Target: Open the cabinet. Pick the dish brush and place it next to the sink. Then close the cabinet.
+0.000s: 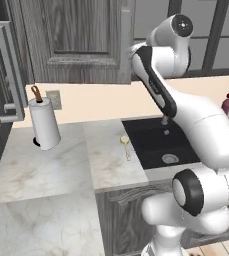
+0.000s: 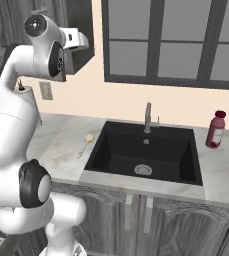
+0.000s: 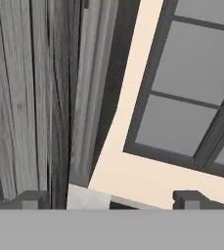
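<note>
Last step: close cabinet — dish brush by sink.
Gripper: jaws apart, empty.
Next: push door — prob. nearly shut.

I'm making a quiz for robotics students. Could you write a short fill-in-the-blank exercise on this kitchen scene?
1. The dish brush lies on the counter beside the ____.
2. The paper towel roll stands ____ on the counter.
3. The gripper is held up by the cabinet with its jaws ____.
4. The red bottle stands on the counter to the ____ of the faucet.

Missing words: sink; upright; open; right
</note>
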